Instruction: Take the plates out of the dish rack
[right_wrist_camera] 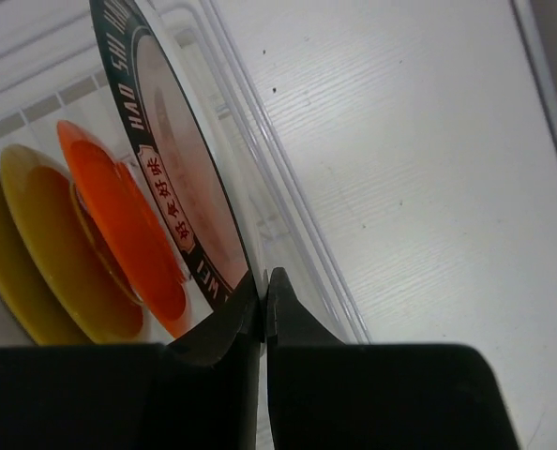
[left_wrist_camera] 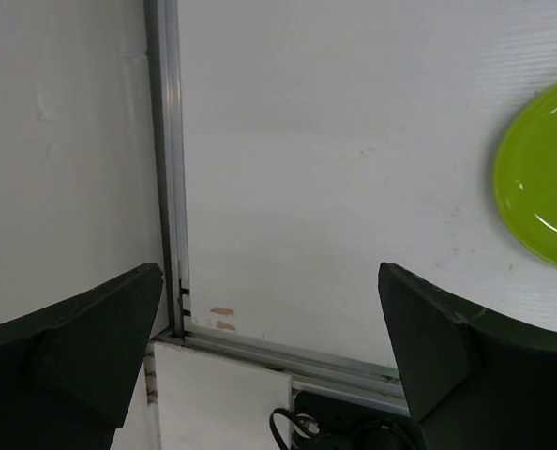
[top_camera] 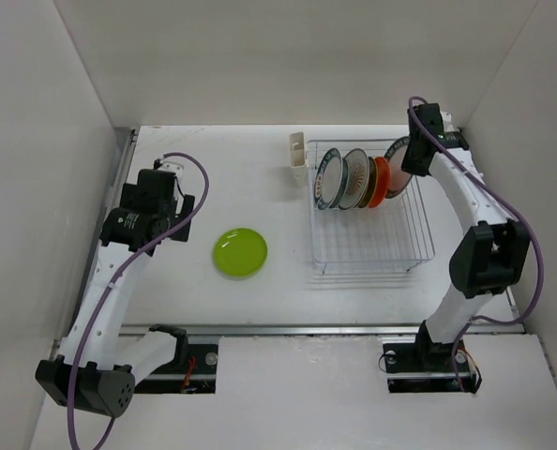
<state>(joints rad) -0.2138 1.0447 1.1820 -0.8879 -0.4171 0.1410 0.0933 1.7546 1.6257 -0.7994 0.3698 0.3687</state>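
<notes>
Now my right gripper (right_wrist_camera: 263,292) pinches the rim of the dark-rimmed plate (right_wrist_camera: 189,183), upright in the dish rack (top_camera: 372,251) at upper right, so I can lift it; left gripper (left_wrist_camera: 269,300) hangs open.

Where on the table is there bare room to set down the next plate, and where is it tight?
Bare table lies beyond the green plate, between the left gripper and the cutlery cup. A narrower strip runs between the green plate and the dish rack. Crowded: the rack's far end, where the plates stand packed.
</notes>
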